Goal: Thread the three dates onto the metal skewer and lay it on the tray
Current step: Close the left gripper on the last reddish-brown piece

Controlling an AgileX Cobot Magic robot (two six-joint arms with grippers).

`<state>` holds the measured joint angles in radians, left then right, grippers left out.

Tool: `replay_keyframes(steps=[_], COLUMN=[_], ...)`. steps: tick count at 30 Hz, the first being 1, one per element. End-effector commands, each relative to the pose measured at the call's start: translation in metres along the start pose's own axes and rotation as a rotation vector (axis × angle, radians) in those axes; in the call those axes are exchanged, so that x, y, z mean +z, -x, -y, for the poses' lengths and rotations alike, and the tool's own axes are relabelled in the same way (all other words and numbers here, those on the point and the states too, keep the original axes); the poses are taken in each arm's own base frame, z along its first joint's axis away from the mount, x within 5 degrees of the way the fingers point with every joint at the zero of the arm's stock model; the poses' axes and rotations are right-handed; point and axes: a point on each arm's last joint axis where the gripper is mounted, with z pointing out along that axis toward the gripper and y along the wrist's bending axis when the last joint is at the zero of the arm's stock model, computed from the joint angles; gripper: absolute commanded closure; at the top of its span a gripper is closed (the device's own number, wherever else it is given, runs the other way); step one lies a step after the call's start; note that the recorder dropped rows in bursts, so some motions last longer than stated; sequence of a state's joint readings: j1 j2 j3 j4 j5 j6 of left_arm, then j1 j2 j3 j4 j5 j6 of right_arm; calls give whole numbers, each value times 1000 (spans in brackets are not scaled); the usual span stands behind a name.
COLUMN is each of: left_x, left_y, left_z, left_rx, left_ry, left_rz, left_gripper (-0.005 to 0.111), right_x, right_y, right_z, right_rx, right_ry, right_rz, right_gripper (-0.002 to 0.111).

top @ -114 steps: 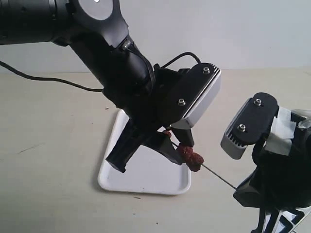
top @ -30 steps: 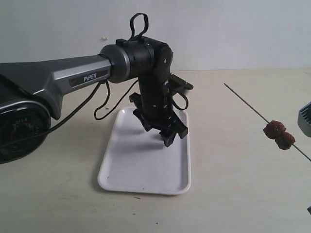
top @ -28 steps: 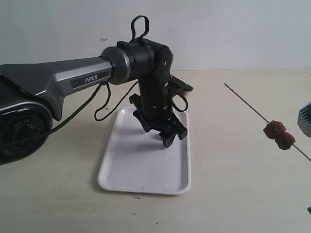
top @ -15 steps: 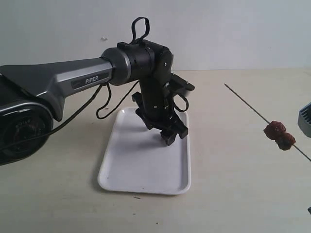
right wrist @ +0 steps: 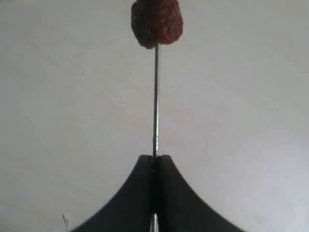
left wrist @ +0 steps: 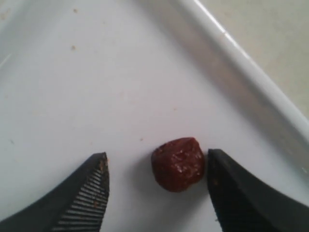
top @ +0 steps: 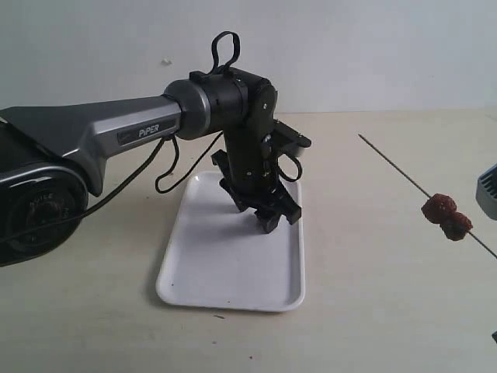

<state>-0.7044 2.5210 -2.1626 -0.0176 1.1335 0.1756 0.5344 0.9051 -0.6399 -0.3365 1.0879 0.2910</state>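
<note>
Lettering: "PiPER" on grey arm (top: 93,134)
Left gripper (left wrist: 155,162): jaws apart, wrinkled red-brown date (left wrist: 177,163) between
Right gripper (right wrist: 155,162): clamped on thin grey metal skewer (right wrist: 155,96)

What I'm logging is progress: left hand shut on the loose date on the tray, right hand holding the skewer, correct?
No. The left wrist view shows the left hand open, fingers flanking the date on the tray; right hand holds the skewer.

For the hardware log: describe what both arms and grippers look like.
The left arm has a silver-grey link lettered PiPER, then black wrist joints with a black cable looping above. The left gripper is black; its fingers taper, with ribbed inner faces. The right gripper is black too, smooth and curved; its arm is barely in view.
</note>
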Motion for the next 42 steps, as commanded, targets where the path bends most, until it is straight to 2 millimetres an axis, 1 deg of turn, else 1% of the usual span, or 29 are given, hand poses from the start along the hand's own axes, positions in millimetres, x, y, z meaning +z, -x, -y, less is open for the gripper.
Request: replay_keyframes(steps=[1,5,14,17,21,42], left_x=[2,2,2,2,1,1], left_y=[1,1,0,0,-1,-1], left_z=[3,3,3,3,3,3], left_rx=[11,11,11,11,11,11], left_ry=[3,3,1,1,0,-1], left_rz=[7,4,-7,-9,-15,-18], left_gripper=[51,60,60,63,71,71], right_x=[-3,-3,-3,-3,-3,-3], right_y=[1,1,2,2,2,2], right_z=[1,1,1,1,1,1], right_rx=[1,1,0,0,0,-2], right_ry=[-6,-5,-5,-5,-5,-5], right_rz=[21,23,29,29,29,29], right_gripper=[108,108,108,108,108,108])
